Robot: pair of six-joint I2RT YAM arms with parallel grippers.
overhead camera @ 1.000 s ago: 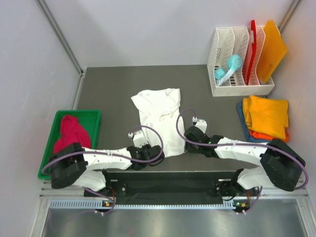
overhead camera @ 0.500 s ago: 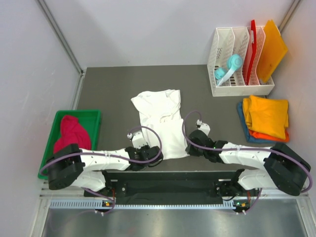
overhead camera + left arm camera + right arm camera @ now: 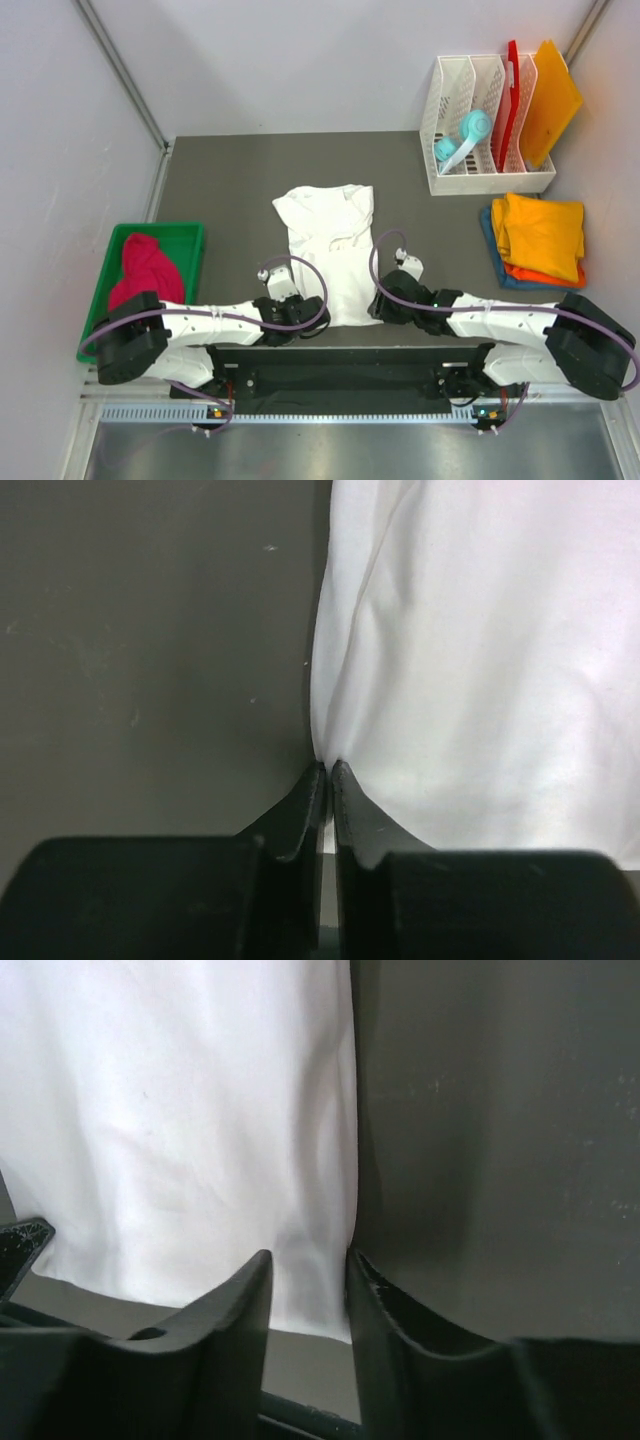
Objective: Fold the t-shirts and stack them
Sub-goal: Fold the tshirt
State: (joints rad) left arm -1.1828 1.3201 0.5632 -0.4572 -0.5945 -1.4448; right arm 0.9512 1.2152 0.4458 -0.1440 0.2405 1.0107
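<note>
A large white t-shirt (image 3: 330,250) lies lengthwise in the middle of the dark table, its hem toward the arms. My left gripper (image 3: 303,320) is shut on the shirt's near left edge; in the left wrist view the jaws (image 3: 328,770) pinch the white cloth (image 3: 480,680). My right gripper (image 3: 377,308) stands at the near right corner, open, with the shirt's right edge (image 3: 320,1200) lying between its fingers (image 3: 255,1280). A crimson-pink t-shirt (image 3: 145,265) is bunched in a green tray (image 3: 195,235). At right, a folded yellow-orange t-shirt (image 3: 540,235) tops an orange one (image 3: 530,273) and a blue one (image 3: 487,230).
A white slotted rack (image 3: 450,180) at the back right holds a teal object (image 3: 462,138), a red board (image 3: 511,85) and an orange board (image 3: 550,95). Grey walls close in the table on three sides.
The white shirt has shifted a little to the right and lies straighter. My right gripper has slid toward the near edge, along the shirt's right side. The left gripper has hardly moved.
</note>
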